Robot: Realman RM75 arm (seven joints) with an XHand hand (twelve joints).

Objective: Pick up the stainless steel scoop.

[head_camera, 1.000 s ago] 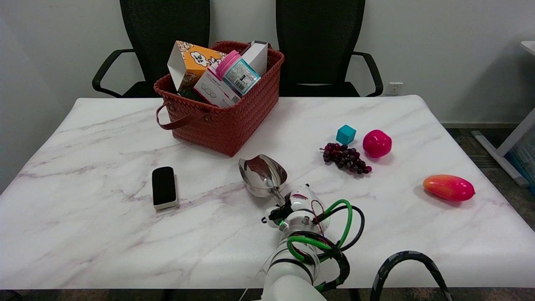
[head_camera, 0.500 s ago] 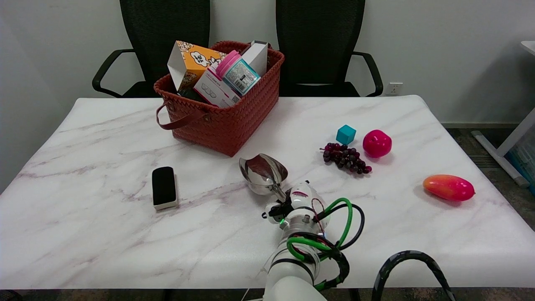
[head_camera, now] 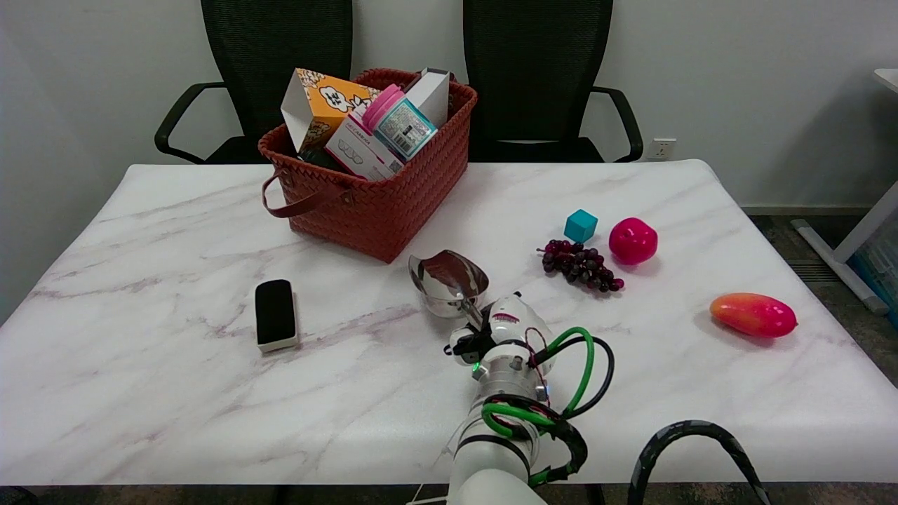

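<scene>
Steel of the scoop point(head_camera: 449, 282) is polished like a mirror, and its deep round bowl shows dark and reddish reflections inside. The bowl opens up and toward the far side, and a thin handle goes down from it into the right hand point(head_camera: 497, 330), which is clamped on that handle. The scoop is near the middle of the table point(head_camera: 140, 393), just in front of the basket point(head_camera: 379, 203); whether the bowl touches the surface or is a little above it, I cannot tell. Green and black cables loop around the wrist behind the hand.

The table has a white marble pattern with grey-pink veins. On it, left of the scoop, lies a black eraser point(head_camera: 274, 314) with a white base. To the right are grapes point(head_camera: 581, 265), a teal cube point(head_camera: 580, 226) just behind them, a red apple point(head_camera: 633, 240) beside them, and a mango point(head_camera: 753, 315) further right. The woven red basket holds boxes and a jar with a pink lid. Behind the table stand two black chairs point(head_camera: 537, 77) before a white wall with a socket point(head_camera: 661, 149).
</scene>
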